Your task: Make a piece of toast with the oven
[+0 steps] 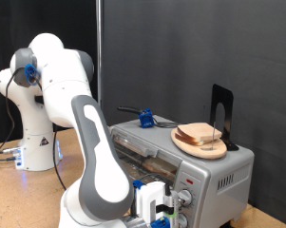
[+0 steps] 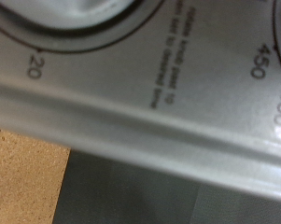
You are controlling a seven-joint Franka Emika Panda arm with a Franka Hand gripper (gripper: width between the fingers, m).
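We see a glossy white arm (image 1: 95, 142) with rounded grey joint bands, a blue-lit ring at its base, and a warning sticker on its base.

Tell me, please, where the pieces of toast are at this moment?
In the exterior view, the pieces of toast lie on a round wooden plate atop the oven, towards the right, in front of a black stand.

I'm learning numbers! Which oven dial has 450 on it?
The dial cut off at the picture's edge, whose scale reads 450 and 400. The other dial, with its pale knob showing, is marked 20 instead.
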